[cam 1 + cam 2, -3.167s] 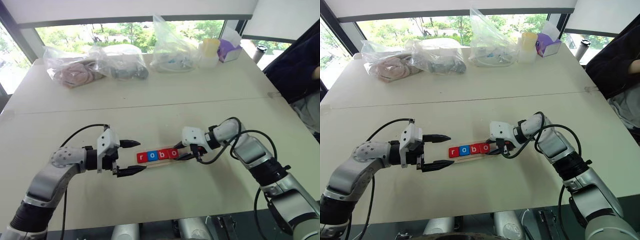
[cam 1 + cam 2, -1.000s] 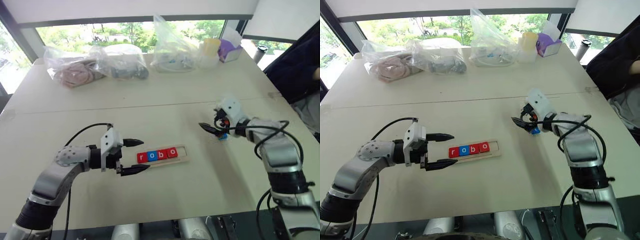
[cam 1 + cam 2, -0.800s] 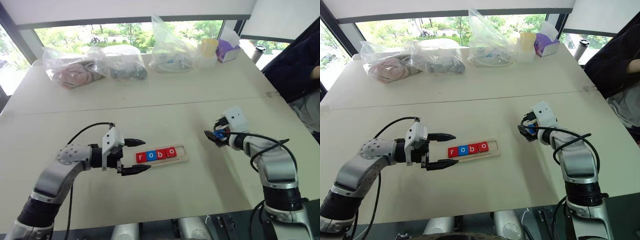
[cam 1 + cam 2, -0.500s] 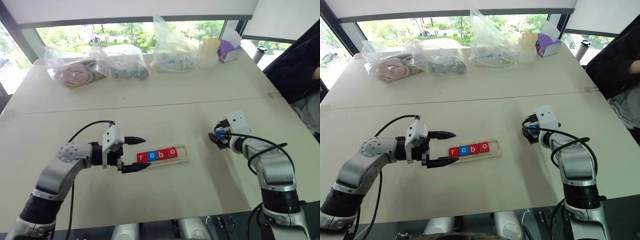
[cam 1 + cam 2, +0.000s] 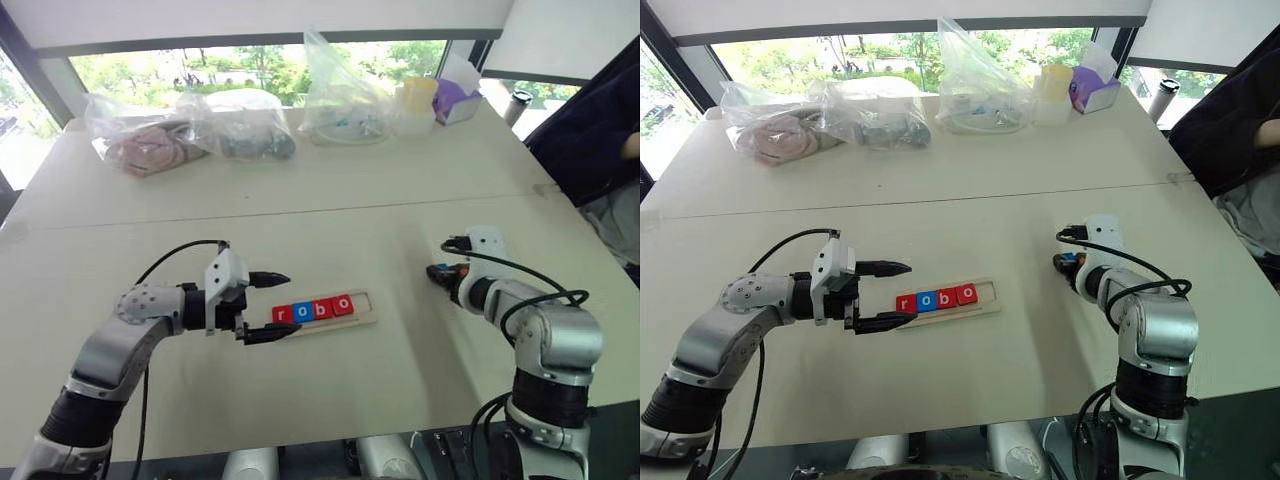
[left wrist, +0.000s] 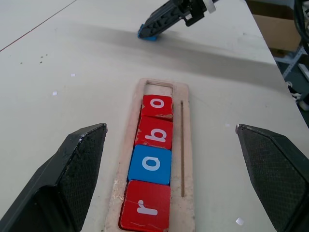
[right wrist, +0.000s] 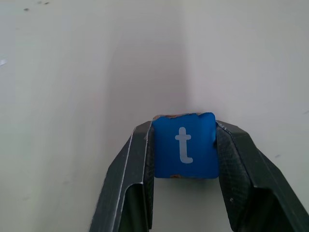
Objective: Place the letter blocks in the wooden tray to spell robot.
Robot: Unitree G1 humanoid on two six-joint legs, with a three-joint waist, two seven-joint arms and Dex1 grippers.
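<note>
From the head views, the wooden tray (image 5: 325, 311) lay on the table (image 5: 330, 205) with four letter blocks (image 5: 314, 309) seated in it, reading r, o, b, o, and its last slot on the robot's right side bare. The left end effector (image 5: 268, 305) hung just beside the tray's r end, its two fingers spread wide and gripping nothing. Well apart to the right, the right end effector (image 5: 440, 273) sat low over the table, pinching a small blue block.

In the left wrist view, the tray (image 6: 183, 159) ran away between the spread fingers (image 6: 77, 169), with the red r (image 6: 145, 211) nearest, then blue o, red b and red o. Beyond the tray's open slot, the right end effector (image 6: 147, 33) held the blue block at the table surface.

In the right wrist view, the blue t block (image 7: 184, 145) was clamped between the two fingers (image 7: 133, 179), its letter upright and facing the camera, over bare table.
</note>
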